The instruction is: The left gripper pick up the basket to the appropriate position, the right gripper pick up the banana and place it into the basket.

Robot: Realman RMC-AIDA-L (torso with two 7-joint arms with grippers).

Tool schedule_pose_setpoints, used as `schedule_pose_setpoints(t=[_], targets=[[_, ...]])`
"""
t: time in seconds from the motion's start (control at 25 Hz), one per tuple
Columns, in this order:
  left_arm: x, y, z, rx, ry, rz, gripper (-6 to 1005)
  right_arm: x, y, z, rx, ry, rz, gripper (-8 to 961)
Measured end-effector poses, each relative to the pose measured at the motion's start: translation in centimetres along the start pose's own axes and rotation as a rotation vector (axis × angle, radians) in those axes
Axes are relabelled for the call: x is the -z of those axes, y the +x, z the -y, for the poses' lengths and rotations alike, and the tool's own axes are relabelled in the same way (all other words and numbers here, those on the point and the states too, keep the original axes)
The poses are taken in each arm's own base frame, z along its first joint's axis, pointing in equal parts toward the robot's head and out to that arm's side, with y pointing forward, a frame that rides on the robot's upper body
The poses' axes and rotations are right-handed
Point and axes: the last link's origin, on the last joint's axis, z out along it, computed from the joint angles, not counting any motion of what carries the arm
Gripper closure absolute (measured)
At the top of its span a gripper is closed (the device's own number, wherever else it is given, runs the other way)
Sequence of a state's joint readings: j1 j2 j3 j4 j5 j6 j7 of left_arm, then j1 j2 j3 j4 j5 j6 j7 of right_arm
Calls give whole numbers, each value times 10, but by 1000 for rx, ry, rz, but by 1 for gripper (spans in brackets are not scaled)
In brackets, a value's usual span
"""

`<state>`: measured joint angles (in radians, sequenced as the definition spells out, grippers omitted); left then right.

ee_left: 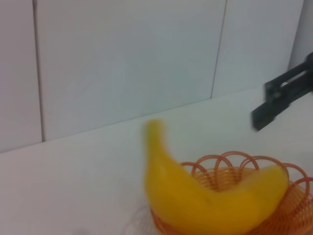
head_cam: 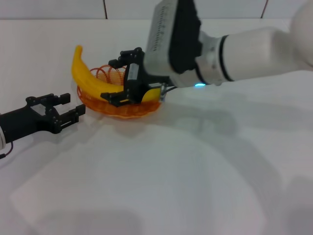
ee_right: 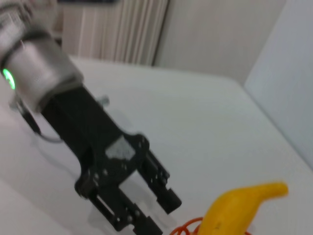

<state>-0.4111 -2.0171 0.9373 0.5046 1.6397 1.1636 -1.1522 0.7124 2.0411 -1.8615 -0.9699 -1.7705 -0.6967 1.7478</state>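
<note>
The yellow banana (head_cam: 88, 78) lies in the orange wire basket (head_cam: 122, 111) at the back left of the white table, with its stem end sticking up over the rim. My right gripper (head_cam: 113, 79) hovers over the banana's middle, its fingers spread wide on either side and off the peel. My left gripper (head_cam: 68, 108) is open and empty, low on the table just left of the basket. The left wrist view shows the banana (ee_left: 195, 196), the basket (ee_left: 291, 196) and a right fingertip (ee_left: 281, 98). The right wrist view shows the left gripper (ee_right: 156, 213) and the banana (ee_right: 239, 205).
The white table (head_cam: 161, 186) stretches toward me in front of the basket. A white tiled wall (head_cam: 58, 9) runs along the back edge, close behind the basket.
</note>
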Motion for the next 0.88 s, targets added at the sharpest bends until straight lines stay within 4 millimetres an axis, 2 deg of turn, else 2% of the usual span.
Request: schedule_pose_setpoints(t=[0.2, 0.44, 0.6, 0.88], targets=[[0, -1, 0, -1, 1, 1, 439, 31, 2, 3, -34, -16, 74, 169], [0, -2, -2, -7, 0, 0, 439, 77, 23, 6, -115, -37, 206, 168], [-1, -2, -3, -9, 1, -4, 439, 102, 49, 8, -176, -42, 293, 168], [-2, -1, -3, -11, 1, -8, 440, 109, 104, 2, -255, 8, 277, 171]])
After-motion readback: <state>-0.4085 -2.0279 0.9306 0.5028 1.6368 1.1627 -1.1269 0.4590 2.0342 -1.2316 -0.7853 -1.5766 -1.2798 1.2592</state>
